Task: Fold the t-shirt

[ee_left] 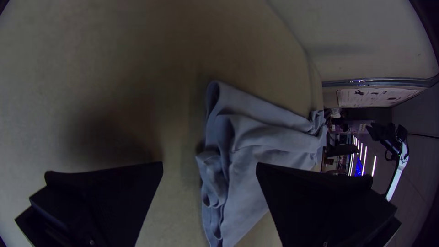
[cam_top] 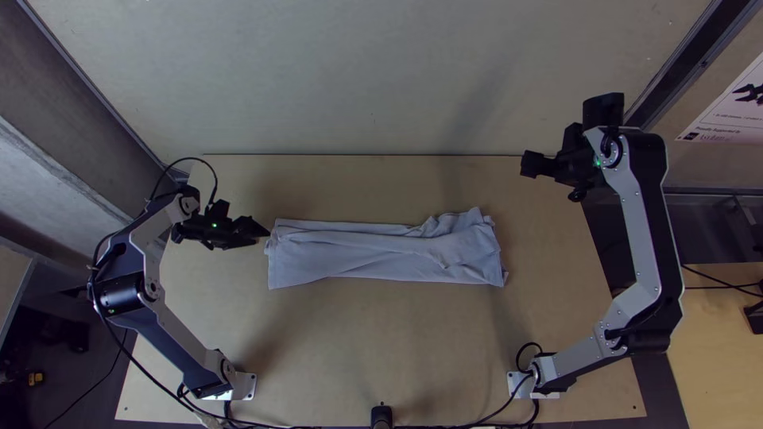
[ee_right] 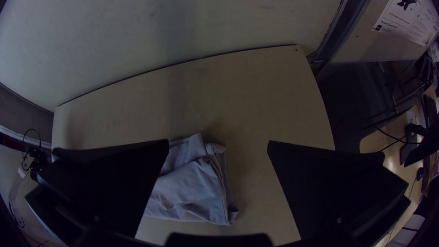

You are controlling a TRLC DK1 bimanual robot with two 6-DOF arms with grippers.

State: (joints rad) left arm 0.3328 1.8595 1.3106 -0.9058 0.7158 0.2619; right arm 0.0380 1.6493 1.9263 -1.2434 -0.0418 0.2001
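The light blue-grey t-shirt lies folded into a long strip across the middle of the table, bunched and wrinkled at its right end. My left gripper is beside the strip's left end. Layered folds of the shirt show in the left wrist view, where the left gripper is open. Up and to the right of the cloth is my right gripper, away from it. In the right wrist view the right gripper stands open, and the shirt's rumpled end lies below it.
Bare wooden table lies on the near side of the shirt. A pale wall panel rises along the table's far edge. Cables run along the near edge beside a small black post. A side table stands at the right.
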